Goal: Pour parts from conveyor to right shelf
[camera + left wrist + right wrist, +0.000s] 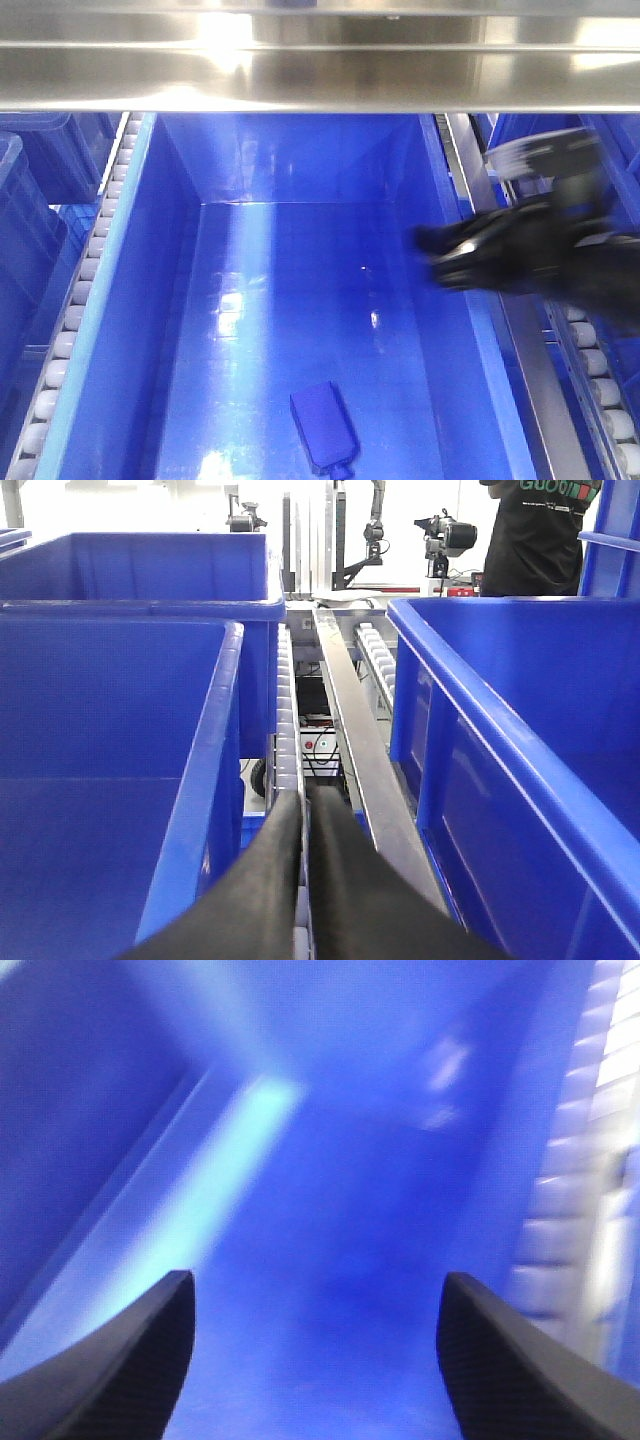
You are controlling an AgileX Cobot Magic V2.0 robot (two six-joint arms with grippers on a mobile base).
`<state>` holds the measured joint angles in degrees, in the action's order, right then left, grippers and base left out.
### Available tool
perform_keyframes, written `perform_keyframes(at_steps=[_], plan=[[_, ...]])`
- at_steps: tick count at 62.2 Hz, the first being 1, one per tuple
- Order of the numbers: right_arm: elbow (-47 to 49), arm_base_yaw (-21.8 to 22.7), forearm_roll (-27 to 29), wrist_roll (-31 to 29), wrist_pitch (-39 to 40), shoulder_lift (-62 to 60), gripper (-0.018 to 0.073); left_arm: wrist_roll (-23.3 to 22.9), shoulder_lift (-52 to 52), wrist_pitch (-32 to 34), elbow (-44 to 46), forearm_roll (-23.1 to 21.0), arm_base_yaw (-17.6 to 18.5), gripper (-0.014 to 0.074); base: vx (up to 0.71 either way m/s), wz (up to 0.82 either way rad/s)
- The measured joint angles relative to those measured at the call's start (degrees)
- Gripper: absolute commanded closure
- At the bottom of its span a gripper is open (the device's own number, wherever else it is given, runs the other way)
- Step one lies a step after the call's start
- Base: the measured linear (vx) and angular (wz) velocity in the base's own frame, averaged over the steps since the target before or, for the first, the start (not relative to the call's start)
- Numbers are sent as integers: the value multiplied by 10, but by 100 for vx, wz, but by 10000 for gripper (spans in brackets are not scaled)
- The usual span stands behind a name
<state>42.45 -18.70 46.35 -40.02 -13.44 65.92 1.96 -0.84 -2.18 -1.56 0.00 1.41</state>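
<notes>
On the floor of the big blue bin (130, 300) in the right shelf (320, 80) lies one small blue part (324, 428), near the front edge, with its nub toward the viewer. Over the bin's right wall is the right gripper (315, 1360), blurred, its fingers spread wide with nothing between them. The left gripper (305, 825) has its fingers pressed together, empty, above a roller track (287, 715) between two bins.
</notes>
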Motion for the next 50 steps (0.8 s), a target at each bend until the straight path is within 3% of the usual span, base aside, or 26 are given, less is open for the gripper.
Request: perform_keyframes(at_steps=[8,20,38,50], plan=[[0,40,-19,0,-39,-29,85,0,0,0,0,0,0,603,0,0],[-1,59,-48,12,-65,-77,103,0,0,0,0,0,0,603,0,0],[-46,60,-186,135,-85,-139,103,0,0,0,0,0,0,603,0,0],[-133,60,-220,187,-60,-241,103,0,0,0,0,0,0,603,0,0]])
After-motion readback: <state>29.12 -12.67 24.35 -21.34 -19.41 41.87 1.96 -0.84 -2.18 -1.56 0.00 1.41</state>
